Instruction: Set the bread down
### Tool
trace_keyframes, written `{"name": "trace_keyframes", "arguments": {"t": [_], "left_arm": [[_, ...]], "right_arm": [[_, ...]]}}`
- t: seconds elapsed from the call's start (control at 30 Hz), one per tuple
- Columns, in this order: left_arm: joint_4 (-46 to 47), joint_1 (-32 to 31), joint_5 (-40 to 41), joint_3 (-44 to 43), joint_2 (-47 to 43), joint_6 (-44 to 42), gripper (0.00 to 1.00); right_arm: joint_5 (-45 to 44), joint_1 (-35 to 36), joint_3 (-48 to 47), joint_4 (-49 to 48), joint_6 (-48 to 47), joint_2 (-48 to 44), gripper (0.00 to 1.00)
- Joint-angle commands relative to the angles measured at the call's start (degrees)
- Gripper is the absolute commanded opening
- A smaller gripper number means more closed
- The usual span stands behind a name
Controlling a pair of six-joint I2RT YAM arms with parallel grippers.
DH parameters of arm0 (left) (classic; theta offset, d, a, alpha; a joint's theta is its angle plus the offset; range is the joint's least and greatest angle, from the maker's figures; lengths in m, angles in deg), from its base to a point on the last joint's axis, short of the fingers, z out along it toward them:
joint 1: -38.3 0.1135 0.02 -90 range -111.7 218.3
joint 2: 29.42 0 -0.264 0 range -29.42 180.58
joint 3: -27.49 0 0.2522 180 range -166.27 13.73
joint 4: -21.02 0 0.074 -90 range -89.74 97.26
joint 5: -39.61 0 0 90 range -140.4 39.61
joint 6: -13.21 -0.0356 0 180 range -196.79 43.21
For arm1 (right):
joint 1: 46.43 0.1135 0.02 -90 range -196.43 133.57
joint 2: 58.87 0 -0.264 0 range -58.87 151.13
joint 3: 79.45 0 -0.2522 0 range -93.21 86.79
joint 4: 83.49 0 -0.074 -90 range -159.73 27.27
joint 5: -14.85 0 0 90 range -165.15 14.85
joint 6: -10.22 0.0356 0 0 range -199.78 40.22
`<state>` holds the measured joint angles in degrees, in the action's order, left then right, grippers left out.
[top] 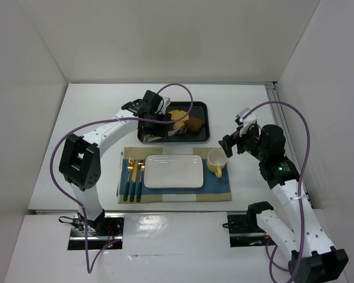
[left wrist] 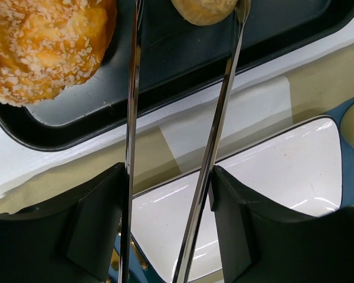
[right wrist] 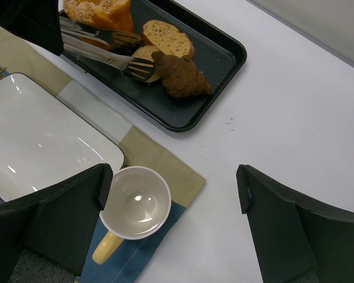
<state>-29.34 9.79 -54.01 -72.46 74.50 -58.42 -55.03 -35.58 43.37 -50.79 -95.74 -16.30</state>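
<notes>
Left gripper (left wrist: 168,171) clasps metal tongs (left wrist: 215,141), their arms part-spread, tips flanking the bread (left wrist: 203,10), which lies inside the black tray (left wrist: 165,59). Right gripper (right wrist: 174,170) stands wide apart, empty, outside the tray's right end.

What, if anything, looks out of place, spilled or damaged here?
Nothing stands out. The bread, between the tongs, and other pastries lie inside the tray; the plate sits bare and square on the placemat, the cup stands upright, the cutlery lies lined up beside the plate. No spill or damage shows.
</notes>
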Motion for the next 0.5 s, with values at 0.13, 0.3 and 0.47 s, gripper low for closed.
{"name": "trace_keyframes", "arguments": {"t": [0.13, 0.3, 0.47], "left_arm": [[-0.9, -0.7, 0.8, -4.7, 4.2, 0.9, 0.7], [-0.9, -0.7, 0.8, -5.5, 5.4, 0.9, 0.64], [-1.5, -1.2, 1.4, -6.0, 4.6, 0.9, 0.41]], "right_arm": [[-0.4, 0.0, -0.5, 0.0, -0.5, -0.8, 1.0], [-0.4, 0.0, -0.5, 0.0, -0.5, -0.8, 1.0], [-0.4, 0.0, -0.5, 0.0, -0.5, -0.8, 1.0]]}}
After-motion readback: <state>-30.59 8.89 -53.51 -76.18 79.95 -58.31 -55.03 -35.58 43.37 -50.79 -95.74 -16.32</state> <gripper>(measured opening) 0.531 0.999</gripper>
